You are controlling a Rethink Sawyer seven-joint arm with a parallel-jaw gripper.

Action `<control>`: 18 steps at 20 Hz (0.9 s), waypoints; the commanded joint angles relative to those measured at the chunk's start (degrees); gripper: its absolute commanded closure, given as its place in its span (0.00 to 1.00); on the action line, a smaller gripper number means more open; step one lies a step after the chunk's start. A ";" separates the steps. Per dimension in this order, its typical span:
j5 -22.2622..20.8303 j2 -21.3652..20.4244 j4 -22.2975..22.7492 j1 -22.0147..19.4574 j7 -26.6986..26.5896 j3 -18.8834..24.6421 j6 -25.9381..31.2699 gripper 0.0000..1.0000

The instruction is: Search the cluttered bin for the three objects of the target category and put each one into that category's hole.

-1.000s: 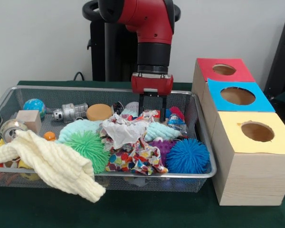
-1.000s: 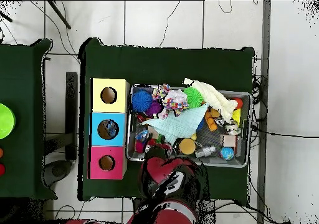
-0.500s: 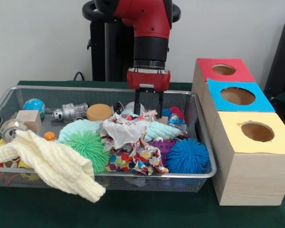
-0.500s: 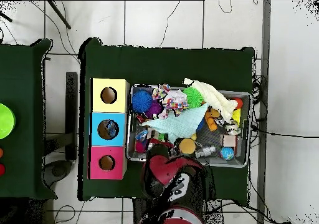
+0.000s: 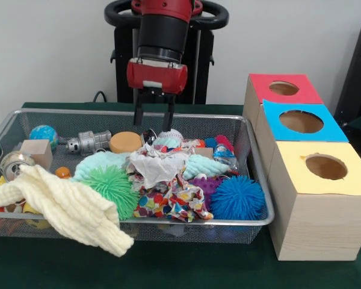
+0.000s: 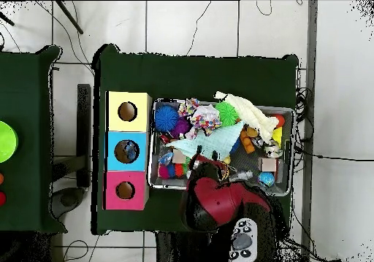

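My gripper [image 5: 153,118] hangs open and empty above the bin's [image 5: 256,161] far side, raised to clear the heaped clutter.

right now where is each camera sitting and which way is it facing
Front view: sits across the table, raised above it and angled down, facing the wire bin and three boxes; the red arm comes down from above, its open gripper empty over the bin's far side.
Overhead view: sits above, looking straight down on the bin and boxes; the arm enters from the bottom edge.
Shared: bin, boxes, arm, blue spiky ball.
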 commanded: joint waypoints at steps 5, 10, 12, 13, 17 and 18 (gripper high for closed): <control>0.65 -0.87 1.71 3.20 1.69 4.43 2.21 0.00; 3.09 1.40 1.19 6.17 3.45 2.77 0.31 0.00; 4.64 2.46 0.95 7.98 4.14 1.54 -0.42 0.00; 5.06 2.91 0.66 8.29 4.24 1.40 -0.57 0.00; 6.86 4.62 -0.30 9.89 4.47 0.25 -1.67 0.00; 7.46 5.16 -0.52 10.41 4.56 -0.17 -2.00 0.00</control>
